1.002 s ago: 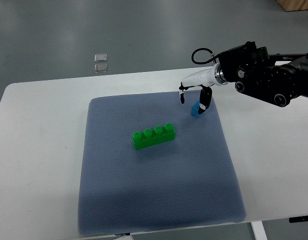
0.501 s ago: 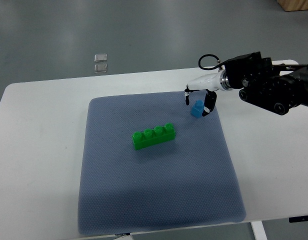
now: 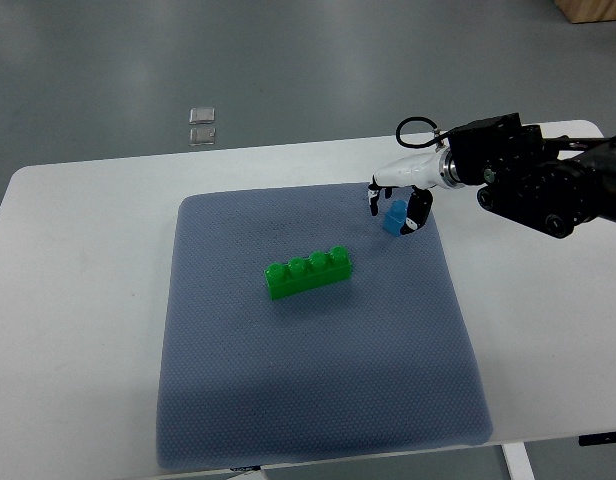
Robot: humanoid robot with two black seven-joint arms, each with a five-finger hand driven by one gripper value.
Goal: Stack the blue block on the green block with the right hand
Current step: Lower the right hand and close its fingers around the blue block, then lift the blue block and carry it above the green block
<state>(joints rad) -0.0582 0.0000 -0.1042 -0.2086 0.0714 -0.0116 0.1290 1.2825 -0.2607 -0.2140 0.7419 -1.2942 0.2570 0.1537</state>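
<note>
Your right hand (image 3: 398, 205) has its fingers around the blue block (image 3: 394, 217) at the far right corner of the blue-grey mat (image 3: 318, 400) on the desk (image 3: 78, 300); whether they pinch it firmly, you cannot tell at this size. The green block (image 3: 308, 272) lies mid-mat, well apart, nothing on it. Judging by this, the grasp is at most begun; lift, carry and stacking remain. Your left hand is out of view.
</note>
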